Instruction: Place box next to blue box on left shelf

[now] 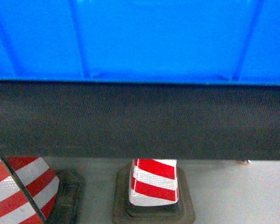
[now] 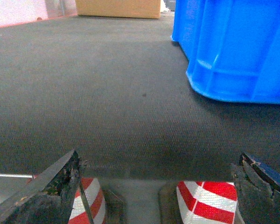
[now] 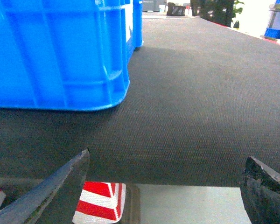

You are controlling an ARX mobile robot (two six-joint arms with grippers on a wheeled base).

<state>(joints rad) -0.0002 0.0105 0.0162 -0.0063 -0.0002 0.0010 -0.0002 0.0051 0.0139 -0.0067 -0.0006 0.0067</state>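
Observation:
The box (image 1: 140,39), a bright blue ribbed plastic crate, stands on a dark woven surface (image 1: 140,121) and fills the top of the head view. In the left wrist view the box (image 2: 233,46) is ahead to the right, and my left gripper (image 2: 158,156) hangs open at the surface's near edge, short of it, holding nothing. The right wrist view has the box (image 3: 60,51) ahead to the left, with my right gripper (image 3: 168,156) open and empty, also short of it. The left shelf is out of view. Neither gripper shows in the head view.
Red-and-white striped cones (image 1: 154,182) (image 1: 21,191) on black bases stand on the grey floor below the surface's front edge. A cardboard box (image 2: 119,8) sits at the far end of the surface. Dark surface stretches either side of the crate.

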